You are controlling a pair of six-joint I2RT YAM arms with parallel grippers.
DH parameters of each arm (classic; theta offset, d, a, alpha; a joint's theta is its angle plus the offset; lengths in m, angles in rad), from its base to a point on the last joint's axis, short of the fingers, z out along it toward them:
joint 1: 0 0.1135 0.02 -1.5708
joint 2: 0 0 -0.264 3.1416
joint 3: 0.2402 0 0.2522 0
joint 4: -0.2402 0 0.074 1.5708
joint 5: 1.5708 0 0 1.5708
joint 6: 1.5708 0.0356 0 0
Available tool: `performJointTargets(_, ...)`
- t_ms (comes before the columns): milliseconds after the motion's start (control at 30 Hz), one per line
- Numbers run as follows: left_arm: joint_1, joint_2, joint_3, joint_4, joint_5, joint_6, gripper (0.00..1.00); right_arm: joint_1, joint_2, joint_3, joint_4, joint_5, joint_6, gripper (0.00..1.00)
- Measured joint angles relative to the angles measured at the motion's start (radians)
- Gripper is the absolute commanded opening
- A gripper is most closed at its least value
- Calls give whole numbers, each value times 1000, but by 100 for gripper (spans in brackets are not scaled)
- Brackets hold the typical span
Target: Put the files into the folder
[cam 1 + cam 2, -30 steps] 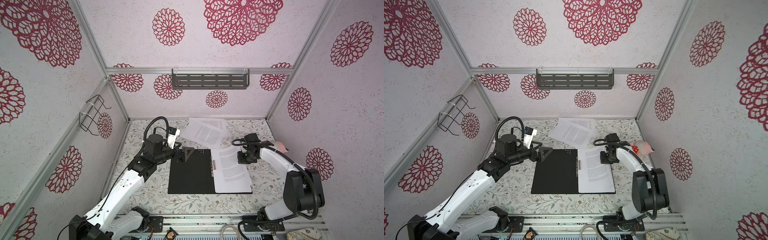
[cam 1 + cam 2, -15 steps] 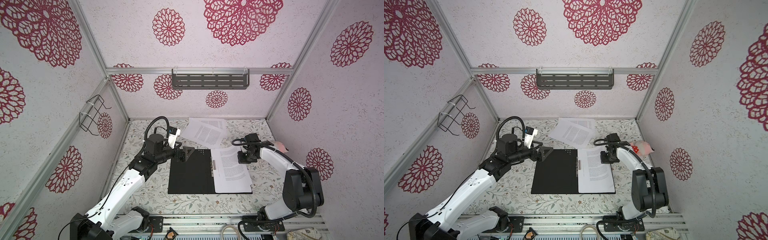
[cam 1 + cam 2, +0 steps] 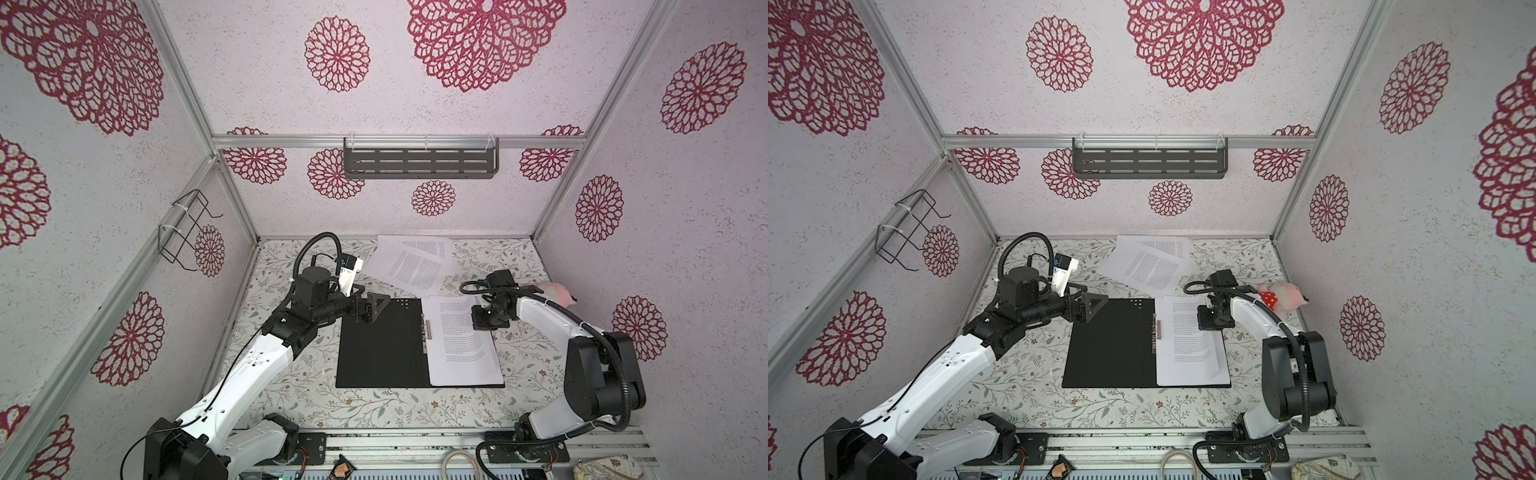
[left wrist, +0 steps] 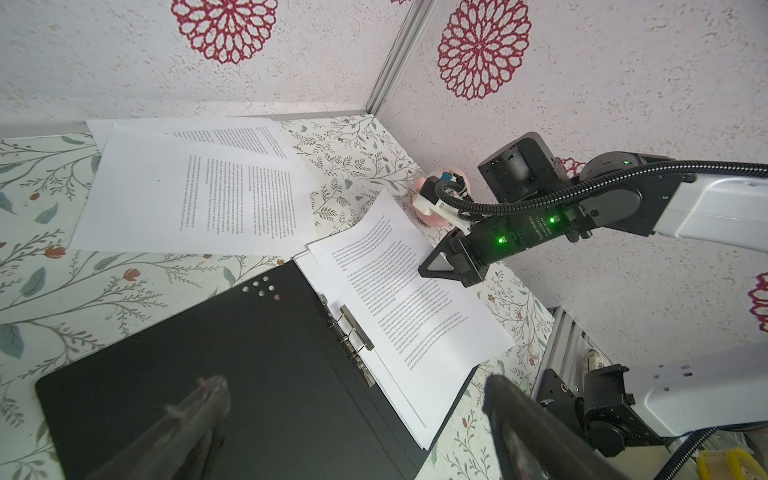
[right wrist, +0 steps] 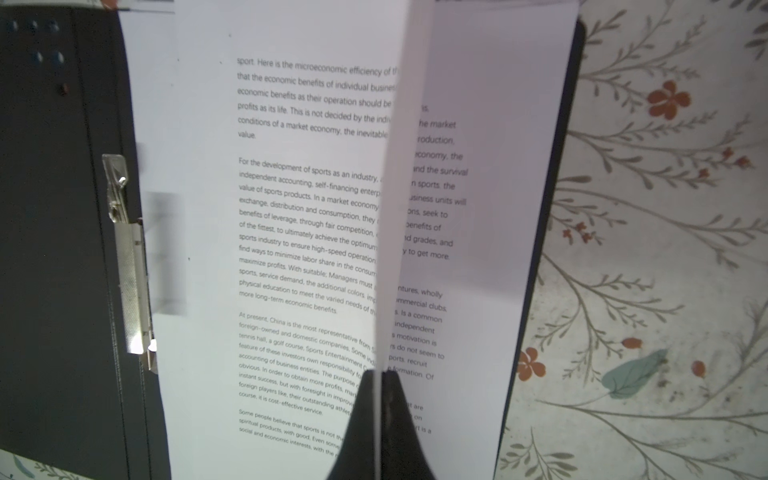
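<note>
Flower-printed table (image 3: 374, 409) carries one folder (image 3: 382, 345), lying open and flat with the black inside up and one metal spine clip (image 3: 424, 336) in its middle. On the right half, the right gripper (image 5: 379, 395) is pinched on the outer long edge of the top sheet (image 5: 291, 208) and holds that edge raised. From the fingers the sheet runs toward the clip, its long axis parallel to the spine. At least one lower sheet (image 5: 478, 124) lies flat beneath. Two loose sheets (image 3: 415, 266) overlap beyond the folder's far edge, near the back wall. The left gripper (image 3: 372, 309), fingers wide and empty, hovers at the folder's far left corner. I judge it the nearer one to them.
</note>
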Motion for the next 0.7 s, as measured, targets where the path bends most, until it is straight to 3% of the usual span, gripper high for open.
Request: performJointTargets(700,0,0,0,0,16,-1,99,31,-2,-32,32,-19,0,0)
